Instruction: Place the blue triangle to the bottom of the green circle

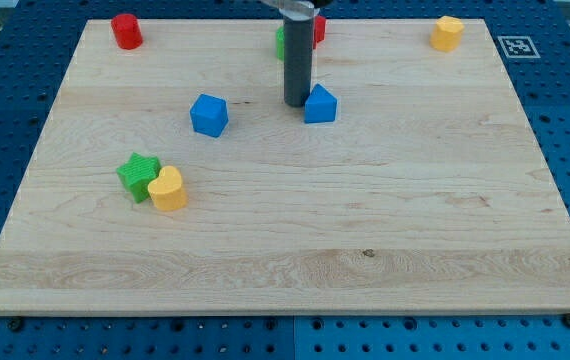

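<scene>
My tip rests on the wooden board, touching the blue triangle on its left side. There is no claw, only a bare rod. The green circle sits just above, mostly hidden behind the rod, near the board's top edge.

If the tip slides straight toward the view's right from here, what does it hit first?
My tip sits just left of the blue triangle, about touching it, so it would meet that first. Past it, the board looks free on that line.
</scene>
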